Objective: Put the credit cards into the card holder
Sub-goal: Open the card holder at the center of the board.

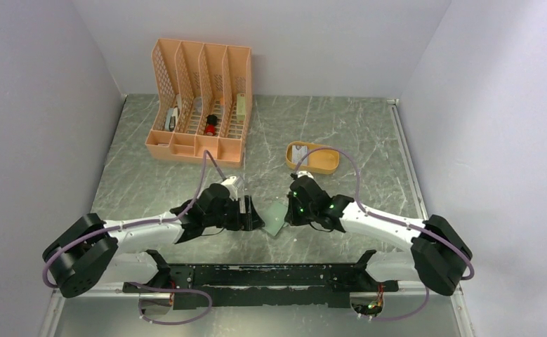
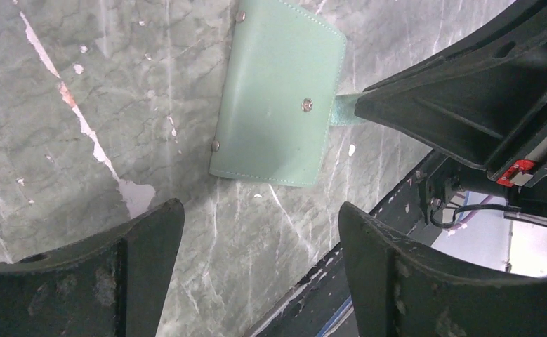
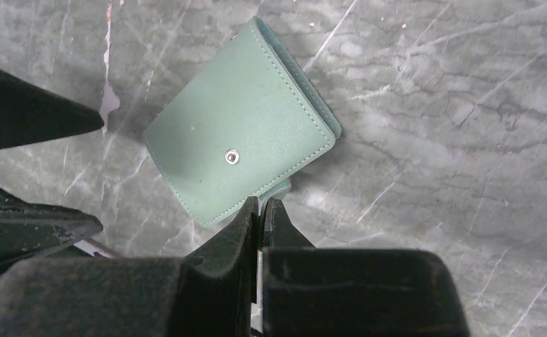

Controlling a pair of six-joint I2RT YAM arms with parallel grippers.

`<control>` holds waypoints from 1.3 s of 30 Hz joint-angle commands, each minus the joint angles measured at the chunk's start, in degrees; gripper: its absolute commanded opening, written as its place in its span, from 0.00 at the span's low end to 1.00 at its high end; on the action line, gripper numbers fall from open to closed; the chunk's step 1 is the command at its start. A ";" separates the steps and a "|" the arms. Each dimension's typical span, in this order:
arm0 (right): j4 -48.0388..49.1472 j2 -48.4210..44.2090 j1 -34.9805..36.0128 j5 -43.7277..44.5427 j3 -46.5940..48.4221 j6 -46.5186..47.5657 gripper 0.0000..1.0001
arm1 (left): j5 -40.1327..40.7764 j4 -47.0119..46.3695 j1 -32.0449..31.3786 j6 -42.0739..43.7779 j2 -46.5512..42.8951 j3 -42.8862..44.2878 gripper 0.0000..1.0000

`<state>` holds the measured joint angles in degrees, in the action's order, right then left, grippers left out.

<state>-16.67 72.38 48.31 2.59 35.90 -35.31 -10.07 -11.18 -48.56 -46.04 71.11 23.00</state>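
Note:
The card holder (image 1: 275,217), a sage-green wallet, lies folded shut on the marble table between my two grippers. My right gripper (image 3: 260,203) is shut on the snap tab that sticks out from the wallet's (image 3: 239,126) near edge. In the left wrist view the same black fingers (image 2: 425,105) pinch the tab at the wallet's (image 2: 277,91) right side. My left gripper (image 2: 260,210) stands open just short of the wallet, with only bare table between its fingers. A pale credit card (image 1: 299,151) lies in the mustard tray (image 1: 323,163) farther back.
A peach lattice desk organizer (image 1: 200,105) with small items in its slots stands at the back left. The black base rail (image 1: 256,274) runs along the near edge, close behind both grippers. Walls close in the table on the left, back and right.

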 commanded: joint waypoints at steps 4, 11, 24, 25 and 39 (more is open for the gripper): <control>2.82 -6.68 0.35 -2.23 -2.81 -0.54 0.00 | 0.19 -0.33 -2.53 6.71 1.99 4.68 0.86; 3.63 -10.36 0.29 -1.56 -3.50 -1.34 0.00 | -1.55 0.37 -3.92 11.14 7.67 10.14 0.86; 4.59 -15.77 0.11 -0.29 -6.10 -2.16 0.00 | -4.67 -2.70 -4.94 11.07 13.47 12.81 0.83; 4.67 -16.25 0.11 -0.38 -6.10 -2.13 0.00 | -4.76 -2.71 -5.02 11.06 13.61 12.91 0.83; 5.68 -18.75 0.02 -1.12 -7.28 -2.54 0.00 | -3.66 -1.13 -5.25 12.11 15.78 14.62 0.69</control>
<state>-12.45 54.72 48.45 1.45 29.74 -37.30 -13.72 -11.64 -53.36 -35.33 86.21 36.14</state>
